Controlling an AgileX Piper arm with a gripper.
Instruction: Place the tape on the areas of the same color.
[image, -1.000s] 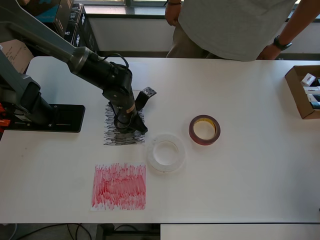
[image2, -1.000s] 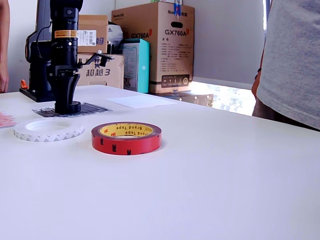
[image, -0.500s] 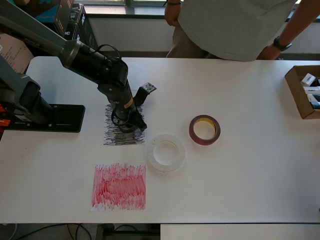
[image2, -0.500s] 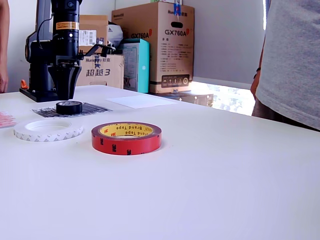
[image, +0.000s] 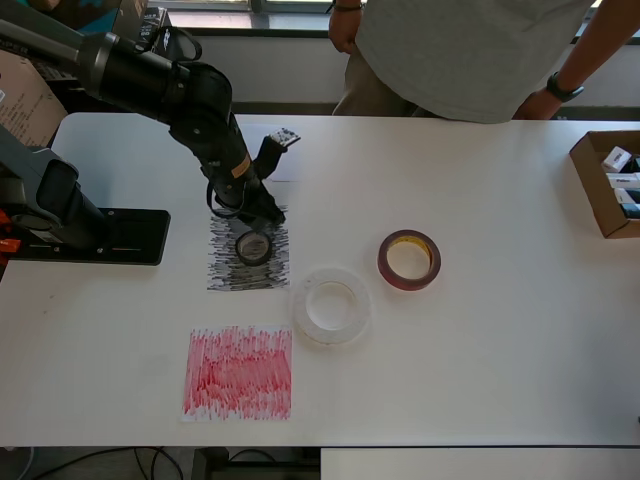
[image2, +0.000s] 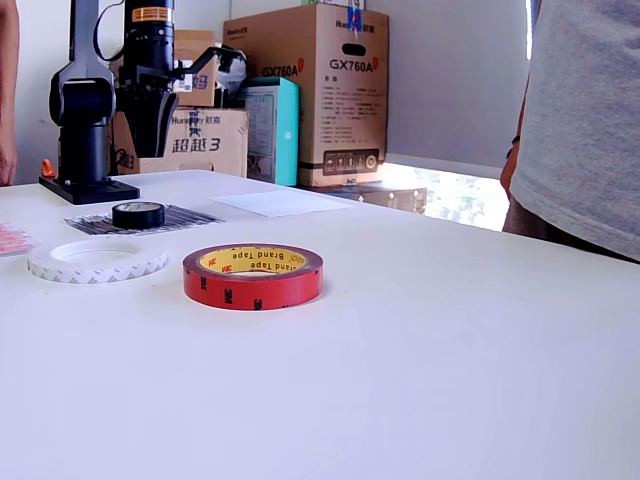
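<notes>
Gripper (image: 262, 213) state cannot be told; it holds nothing, above the black roll (image: 253, 245) lying on the black patch (image: 225, 272) at centre-left. Red roll (image: 409, 260) and white roll (image: 332, 305) lie on bare worktop (image: 480, 340): probably light, stiff rings, best pinched across the wall.

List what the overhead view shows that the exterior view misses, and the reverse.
Only the overhead view shows the whole red scribbled patch and the open box at the table's right edge.

Only the exterior view shows the lettering inside the red roll and clear air between the gripper and the black roll.

Both show the white roll, the white sheet, and the person.
</notes>
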